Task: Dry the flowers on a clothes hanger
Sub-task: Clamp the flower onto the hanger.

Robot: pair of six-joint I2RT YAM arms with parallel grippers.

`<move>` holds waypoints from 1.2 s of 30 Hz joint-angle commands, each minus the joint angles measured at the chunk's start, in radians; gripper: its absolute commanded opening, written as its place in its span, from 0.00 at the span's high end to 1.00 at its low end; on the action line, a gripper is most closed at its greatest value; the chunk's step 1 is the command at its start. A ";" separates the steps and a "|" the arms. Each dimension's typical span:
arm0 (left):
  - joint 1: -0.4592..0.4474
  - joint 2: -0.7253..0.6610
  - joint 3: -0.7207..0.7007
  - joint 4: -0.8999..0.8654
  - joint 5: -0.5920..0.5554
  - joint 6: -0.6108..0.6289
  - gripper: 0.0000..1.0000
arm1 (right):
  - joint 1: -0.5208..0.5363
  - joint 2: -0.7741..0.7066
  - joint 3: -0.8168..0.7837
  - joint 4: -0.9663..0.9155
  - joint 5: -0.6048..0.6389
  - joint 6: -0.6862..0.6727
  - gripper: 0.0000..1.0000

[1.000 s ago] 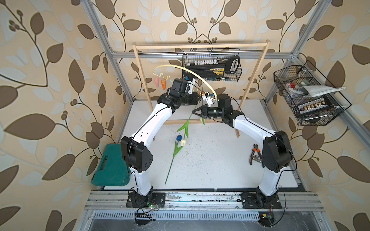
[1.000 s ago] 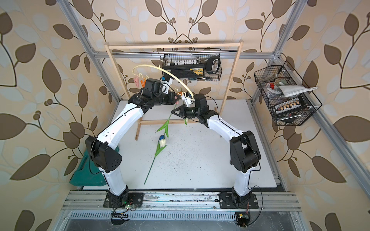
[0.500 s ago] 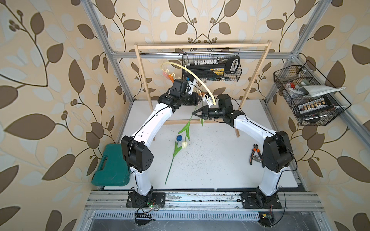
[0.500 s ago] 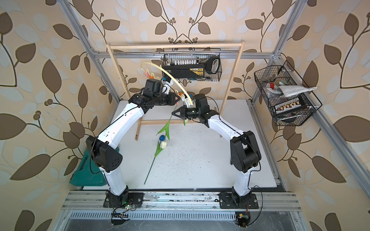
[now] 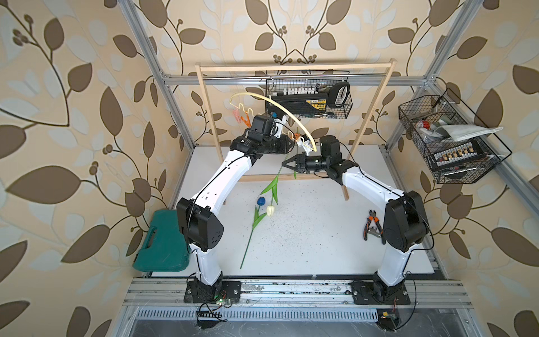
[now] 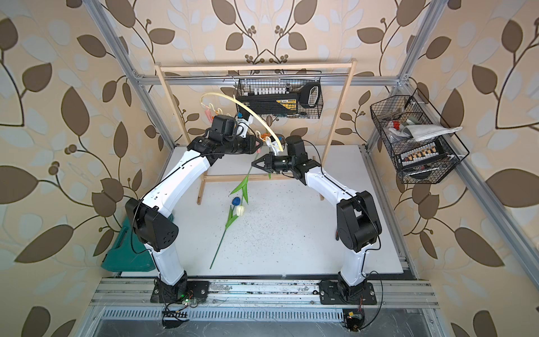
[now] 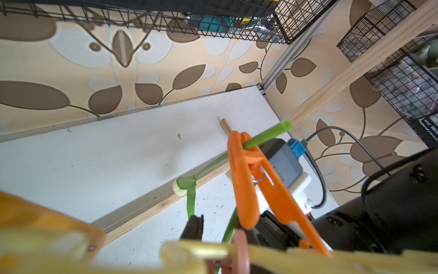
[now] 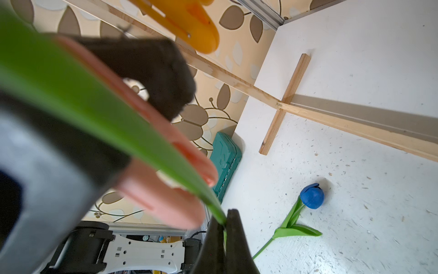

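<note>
The pale yellow clothes hanger [image 5: 271,106] hangs tilted from the wooden rack. My left gripper [image 5: 292,145] is shut on its pink clothespin [image 8: 187,189], whose tips stand spread around a green stem. My right gripper [image 5: 283,164] is shut on that stem [image 8: 220,219]. This flower hangs head down, its cream head [image 5: 270,210] just above the table. An orange clothespin [image 7: 239,170] on the hanger grips another flower's stem [image 7: 267,137], which ends in a cream head [image 7: 177,189]. The blue flower [image 5: 261,201] lies on the table [image 5: 306,248].
The wooden rack frame [image 5: 291,65] stands at the back with a wire basket [image 5: 309,100] behind its top bar. A second wire basket [image 5: 446,140] hangs on the right wall. Orange-handled pliers [image 5: 372,229] lie near the right arm. A green case [image 5: 163,242] sits left of the table.
The hanger's free left end with its spare clothespins swung up and back, then settled slightly. Both arms and the held flower have barely shifted.
</note>
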 commanded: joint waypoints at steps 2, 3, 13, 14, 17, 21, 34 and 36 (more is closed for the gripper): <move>-0.008 0.004 0.020 -0.005 0.023 0.017 0.86 | -0.001 -0.047 -0.003 0.062 -0.039 0.026 1.00; -0.008 0.003 0.016 -0.002 0.023 0.017 0.85 | -0.001 -0.047 -0.003 0.066 -0.041 0.030 1.00; -0.007 0.005 0.014 0.007 0.029 0.006 0.84 | 0.000 -0.036 0.003 0.068 -0.045 0.033 1.00; -0.007 0.005 0.014 0.006 0.029 0.005 0.82 | 0.000 -0.034 0.003 0.068 -0.045 0.033 1.00; -0.007 0.005 0.014 0.003 0.028 0.005 0.73 | 0.000 -0.034 0.004 0.068 -0.044 0.034 1.00; -0.007 0.005 0.016 -0.001 0.022 0.005 0.65 | -0.001 -0.036 0.005 0.065 -0.043 0.033 1.00; -0.008 0.002 0.023 -0.019 -0.006 0.026 0.60 | -0.022 -0.068 -0.057 0.043 -0.021 0.010 0.49; -0.008 0.006 0.031 -0.029 -0.009 0.029 0.59 | -0.034 -0.083 -0.073 0.013 -0.013 -0.018 0.40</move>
